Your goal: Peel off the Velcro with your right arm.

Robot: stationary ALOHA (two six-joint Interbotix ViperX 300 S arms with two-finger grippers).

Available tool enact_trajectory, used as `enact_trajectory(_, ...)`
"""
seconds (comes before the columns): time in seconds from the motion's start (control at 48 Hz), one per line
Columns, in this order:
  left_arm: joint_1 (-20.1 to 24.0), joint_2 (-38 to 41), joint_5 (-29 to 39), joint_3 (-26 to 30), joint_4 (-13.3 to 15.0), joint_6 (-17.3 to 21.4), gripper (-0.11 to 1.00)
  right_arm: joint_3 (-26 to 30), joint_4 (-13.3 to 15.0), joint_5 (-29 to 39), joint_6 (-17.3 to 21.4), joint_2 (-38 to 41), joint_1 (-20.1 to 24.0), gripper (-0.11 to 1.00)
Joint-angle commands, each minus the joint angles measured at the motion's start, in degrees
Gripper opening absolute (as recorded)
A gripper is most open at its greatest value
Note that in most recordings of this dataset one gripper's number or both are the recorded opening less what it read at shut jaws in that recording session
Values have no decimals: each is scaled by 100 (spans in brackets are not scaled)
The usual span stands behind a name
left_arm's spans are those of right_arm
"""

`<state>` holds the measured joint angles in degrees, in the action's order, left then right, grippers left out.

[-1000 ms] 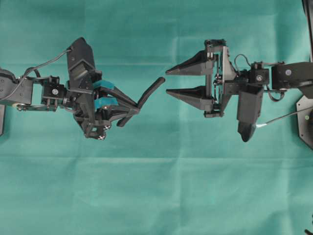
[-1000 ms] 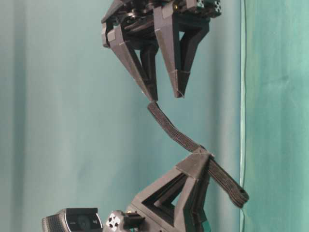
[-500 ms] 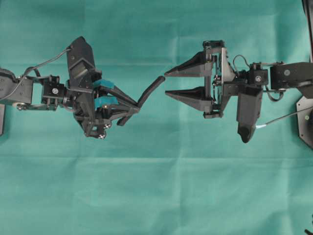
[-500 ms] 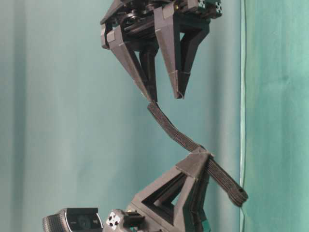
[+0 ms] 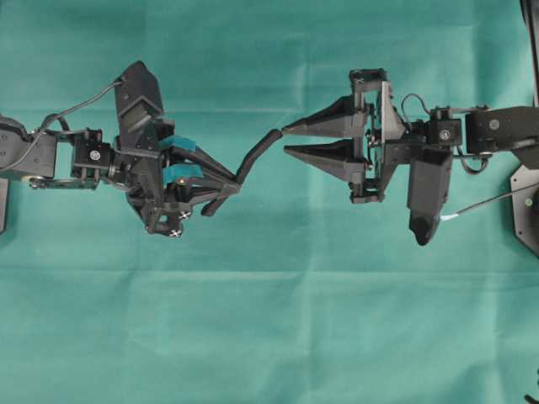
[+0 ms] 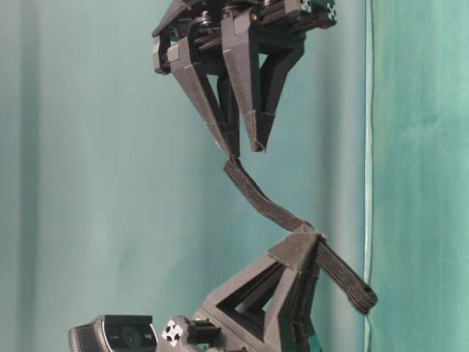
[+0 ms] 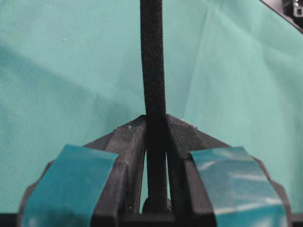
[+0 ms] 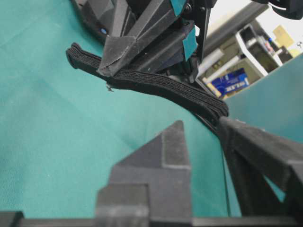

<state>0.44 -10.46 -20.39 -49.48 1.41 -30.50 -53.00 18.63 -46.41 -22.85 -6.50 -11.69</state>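
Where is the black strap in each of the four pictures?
Overhead: the strap runs slantwise in the middle, between the two grippers.
Table-level: it slants down from the top gripper to the lower right.
Left wrist: it stands straight up the middle, between the taped fingers.
Right wrist: it lies across the upper half.
Shared landmark: the left gripper clamped on it.

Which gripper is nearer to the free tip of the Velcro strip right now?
Right. The right gripper has its fingers close to the free tip of the Velcro strip, narrowed but not fully closed. The left gripper clamps the strip farther along, away from that tip.
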Motion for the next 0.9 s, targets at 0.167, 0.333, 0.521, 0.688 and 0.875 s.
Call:
enact_trajectory(0.167, 18, -97, -62, 79, 18, 0, 10, 176, 9, -53, 9, -44, 9, -2)
enact_trajectory(0.333, 9, -79, -62, 79, 9, -18, 10, 229, 0, -62, 9, -18, 0, -2)
enact_trajectory(0.521, 18, -79, -53, 70, 18, -18, 10, 272, 9, -53, 18, 44, 0, -2)
enact_trajectory(0.688, 18, -79, -53, 62, 18, -18, 10, 272, 0, -62, 9, 44, 0, -3)
enact_trajectory(0.875, 18, -79, -62, 70, 18, -18, 10, 272, 9, -62, 18, 44, 0, -6)
